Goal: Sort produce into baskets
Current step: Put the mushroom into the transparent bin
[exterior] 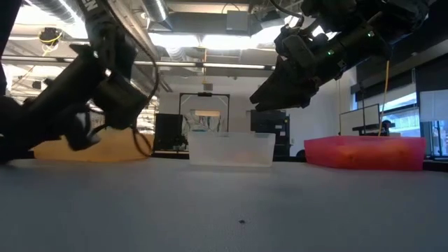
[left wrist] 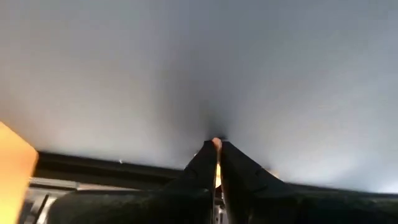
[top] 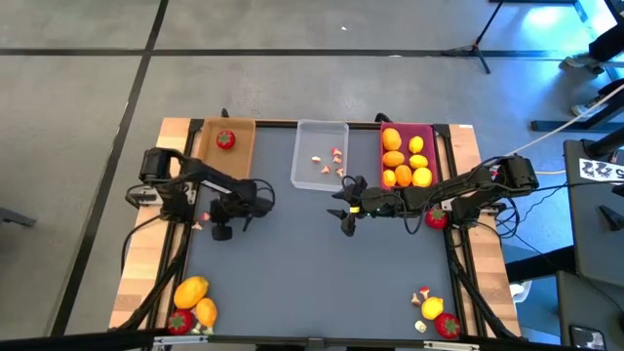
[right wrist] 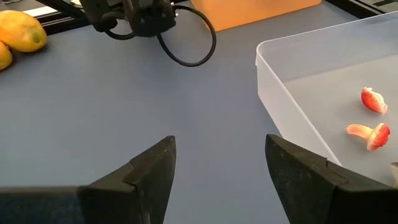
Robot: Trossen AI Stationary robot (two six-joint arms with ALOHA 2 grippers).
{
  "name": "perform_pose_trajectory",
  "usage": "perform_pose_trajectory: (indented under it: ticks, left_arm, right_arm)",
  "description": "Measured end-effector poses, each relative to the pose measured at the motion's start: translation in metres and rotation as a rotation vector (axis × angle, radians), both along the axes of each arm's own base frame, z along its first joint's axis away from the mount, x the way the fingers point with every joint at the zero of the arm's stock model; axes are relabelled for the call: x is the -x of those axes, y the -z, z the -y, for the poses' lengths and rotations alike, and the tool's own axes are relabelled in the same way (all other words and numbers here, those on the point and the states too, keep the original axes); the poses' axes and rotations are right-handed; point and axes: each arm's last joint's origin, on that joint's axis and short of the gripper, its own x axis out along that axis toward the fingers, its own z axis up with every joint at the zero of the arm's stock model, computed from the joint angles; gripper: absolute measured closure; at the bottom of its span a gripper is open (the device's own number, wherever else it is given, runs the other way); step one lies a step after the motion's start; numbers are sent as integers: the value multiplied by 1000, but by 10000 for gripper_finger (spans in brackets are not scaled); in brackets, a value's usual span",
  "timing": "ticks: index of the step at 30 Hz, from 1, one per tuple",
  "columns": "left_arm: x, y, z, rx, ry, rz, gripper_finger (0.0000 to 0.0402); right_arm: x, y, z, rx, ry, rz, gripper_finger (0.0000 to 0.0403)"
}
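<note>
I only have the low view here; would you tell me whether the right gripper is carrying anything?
Observer: No. The right gripper is open with nothing between its fingers, over the bare table beside the clear tray.
Operator: Thank you. What is in that tray?
Observer: A few small red-and-white mushroom bits lie on its floor.
Operator: And how is the left gripper?
Observer: The left gripper is shut. A tiny pale bit shows at its tips, but I cannot tell whether it is gripped.
</note>
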Motion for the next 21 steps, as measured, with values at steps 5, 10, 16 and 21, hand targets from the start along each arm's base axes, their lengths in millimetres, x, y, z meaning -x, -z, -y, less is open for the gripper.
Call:
perform_pose_trajectory:
  ticks: [5, 10, 16, 21]
  left_arm:
    - [-15, -20, -1, -23, 10, 128, 384]
    - [-30, -47, -4, -81, 27, 293, 387]
    - [-45, -73, -8, -131, 35, 553, 383]
    - [-52, -86, -17, -165, 61, 716, 376]
  right_arm:
    - [0, 0, 0, 0, 0, 0, 159]
    - [0, 0, 0, -2, 1, 0, 159]
    - [0, 0, 0, -4, 2, -1, 159]
    - [0, 0, 0, -4, 2, 0, 159]
